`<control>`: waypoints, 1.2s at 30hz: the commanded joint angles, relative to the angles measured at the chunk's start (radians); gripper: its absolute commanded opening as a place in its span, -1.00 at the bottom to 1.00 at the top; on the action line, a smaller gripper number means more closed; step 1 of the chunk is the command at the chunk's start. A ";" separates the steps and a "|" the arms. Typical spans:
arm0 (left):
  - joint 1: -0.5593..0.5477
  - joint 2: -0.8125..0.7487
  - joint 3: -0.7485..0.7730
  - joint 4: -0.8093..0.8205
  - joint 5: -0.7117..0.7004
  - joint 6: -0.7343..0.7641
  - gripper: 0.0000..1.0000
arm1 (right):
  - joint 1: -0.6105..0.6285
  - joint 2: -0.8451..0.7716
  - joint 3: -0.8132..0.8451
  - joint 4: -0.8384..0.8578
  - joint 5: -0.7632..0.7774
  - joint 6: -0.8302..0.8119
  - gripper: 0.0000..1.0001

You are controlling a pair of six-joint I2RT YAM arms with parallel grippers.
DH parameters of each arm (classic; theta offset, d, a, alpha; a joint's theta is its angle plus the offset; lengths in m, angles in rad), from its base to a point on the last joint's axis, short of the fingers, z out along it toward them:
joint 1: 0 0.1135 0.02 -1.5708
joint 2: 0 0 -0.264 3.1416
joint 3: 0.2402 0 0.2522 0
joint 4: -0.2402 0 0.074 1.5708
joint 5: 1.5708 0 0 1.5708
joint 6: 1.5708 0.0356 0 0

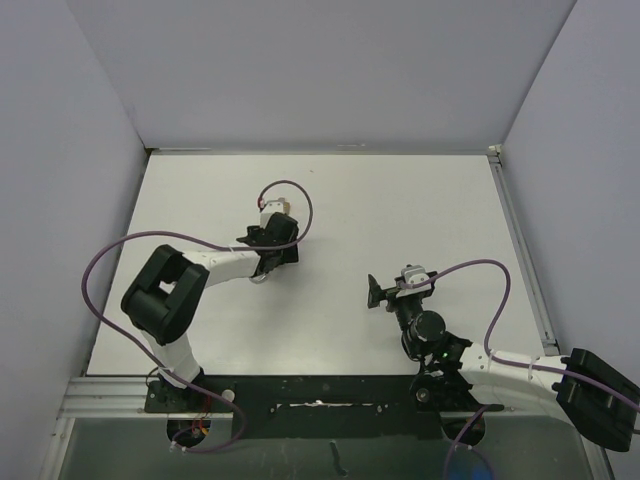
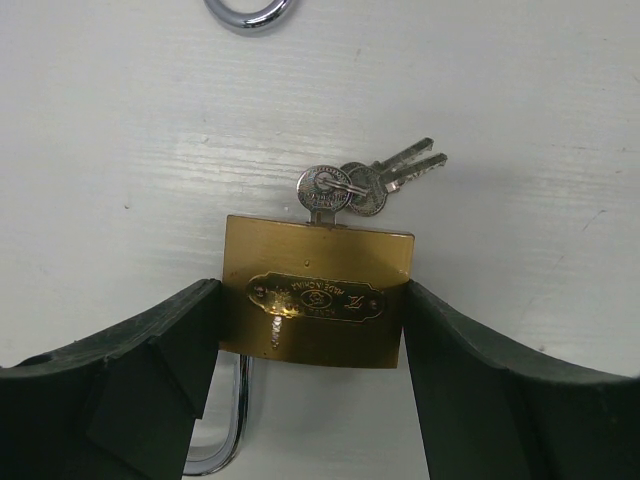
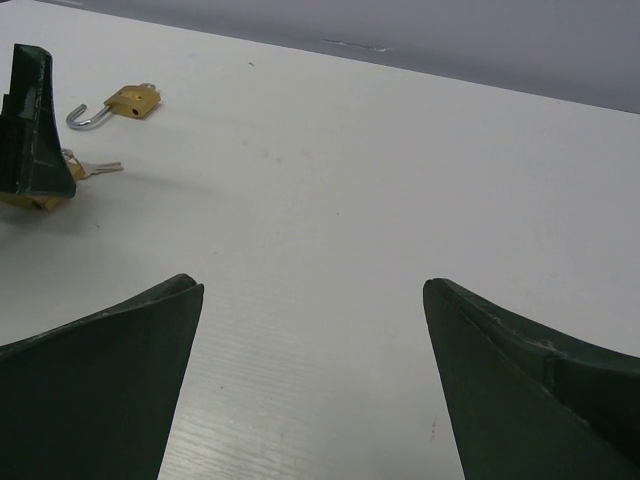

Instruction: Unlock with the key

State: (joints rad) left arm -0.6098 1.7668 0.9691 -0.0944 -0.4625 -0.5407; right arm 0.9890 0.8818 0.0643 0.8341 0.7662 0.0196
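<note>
The left pincer (image 2: 312, 296) grasps the brass padlock (image 2: 316, 262) by its body, one finger against each side, and the lock lies flat on the white table (image 2: 120, 150). A key (image 2: 326, 190) is seated in the keyhole on the end facing away from the wrist, with two spare keys (image 2: 402, 168) fanned out beside it on the same ring. The lock's shackle (image 2: 232, 425) points back toward the wrist, partly hidden by the left finger. A second, smaller padlock (image 3: 132, 100) rests further off, its shackle swung open. The right pincer (image 3: 312, 300) hangs well apart from both locks, released and holding nothing.
</note>
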 commanded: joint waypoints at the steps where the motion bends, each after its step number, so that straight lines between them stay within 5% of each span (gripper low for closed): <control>1: 0.026 -0.072 0.049 0.088 0.048 0.005 0.33 | -0.004 -0.002 0.026 0.022 -0.001 0.000 0.95; 15: 0.032 -0.025 0.077 0.050 0.043 0.018 0.34 | -0.004 0.003 0.026 0.015 -0.004 0.006 0.95; 19: 0.032 -0.040 0.046 0.096 0.073 0.016 0.95 | -0.004 0.008 0.024 0.016 -0.002 0.008 0.95; 28: 0.031 -0.047 0.045 0.094 0.074 0.010 0.95 | -0.004 0.003 0.024 0.014 0.003 0.004 0.95; 36: 0.032 -0.289 -0.022 0.097 -0.153 -0.012 0.95 | -0.006 -0.045 0.064 -0.114 0.120 0.118 0.95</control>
State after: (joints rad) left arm -0.5816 1.6917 0.9737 -0.0669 -0.4648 -0.5343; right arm 0.9890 0.8738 0.0673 0.7780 0.7826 0.0479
